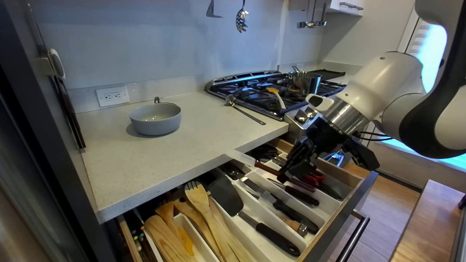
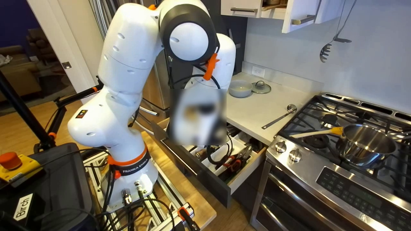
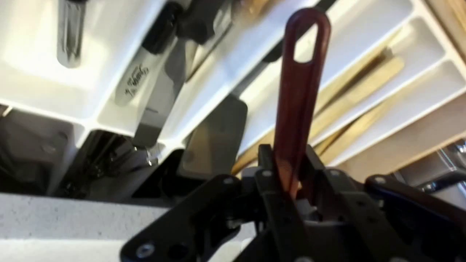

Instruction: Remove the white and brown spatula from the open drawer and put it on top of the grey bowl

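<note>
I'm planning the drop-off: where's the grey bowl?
In an exterior view, the grey bowl stands on the countertop, just left of the glass lid.

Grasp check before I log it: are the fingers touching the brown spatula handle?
Touching. The wrist view shows the spatula's brown handle pinched between the fingers, one on each side, with no visible gap.

Pale wall (image 1: 138, 47), wood floor (image 1: 387, 205); bright window (image 1: 435, 47)
</note>
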{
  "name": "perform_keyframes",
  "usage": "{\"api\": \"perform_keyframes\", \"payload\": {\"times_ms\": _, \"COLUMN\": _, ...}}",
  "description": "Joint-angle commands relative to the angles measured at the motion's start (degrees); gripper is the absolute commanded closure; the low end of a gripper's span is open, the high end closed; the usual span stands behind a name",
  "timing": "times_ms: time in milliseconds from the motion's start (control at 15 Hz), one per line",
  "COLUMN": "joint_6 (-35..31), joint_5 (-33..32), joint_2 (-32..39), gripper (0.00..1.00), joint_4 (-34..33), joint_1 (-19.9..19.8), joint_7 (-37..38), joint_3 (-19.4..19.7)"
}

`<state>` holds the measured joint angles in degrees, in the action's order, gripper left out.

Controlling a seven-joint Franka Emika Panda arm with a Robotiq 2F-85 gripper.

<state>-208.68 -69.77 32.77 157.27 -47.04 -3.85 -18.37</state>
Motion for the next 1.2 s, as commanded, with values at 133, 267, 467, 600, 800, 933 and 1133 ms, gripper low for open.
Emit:
{"api": "perform_keyframes", "payload": {"times_ms": 133, "joint_6": -14.9, "joint_5": -8.8, "joint_2": -2.2, "gripper": 0.95, "joint_4": 0.0, "joint_1": -6.7, "joint_7": 16.1, "joint_3": -2.9}}
{"api": "perform_keyframes", "payload": {"times_ms": 267, "joint_6": -13.9, "joint_5": -7.7, "joint_2": -1.4, "gripper": 0.79, "joint_4": 0.0, "joint_1": -4.9, "joint_7": 13.7, "joint_3": -2.1}}
{"api": "perform_keyframes", "payload": {"times_ms": 467, "joint_6": -19.4, "joint_5": -2.7, "joint_2": -2.1, "gripper": 0.95, "joint_4": -0.3, "joint_1": 2.6, "joint_7": 15.9, "joint_3": 2.4}}
{"api": "perform_keyframes", "payload": {"times_ms": 600, "joint_6": -23.8, "joint_5": 7.0, "joint_2": -3.0, "gripper": 0.95, "joint_4": -2.8, "joint_1": 6.0, "joint_7": 19.6, "joint_3": 1.2}}
{"api": "perform_keyframes", "payload": {"times_ms": 800, "joint_6": -25.6, "joint_5": 22.1, "joint_2": -2.8, "gripper": 0.95, "joint_4": -8.7, "joint_1": 15.7, "joint_7": 25.6, "joint_3": 1.0}}
{"api": "perform_keyframes", "payload": {"times_ms": 933, "joint_6": -23.6, "joint_5": 31.5, "joint_2": -3.1, "gripper": 0.95, "joint_4": -13.2, "joint_1": 23.2, "joint_7": 28.3, "joint_3": 0.9}}
{"api": "perform_keyframes", "payload": {"times_ms": 1133, "joint_6": -17.8, "joint_5": 39.7, "joint_2": -2.6, "gripper": 0.95, "joint_4": -20.9, "joint_1": 30.6, "joint_7": 32.7, "joint_3": 0.5}}
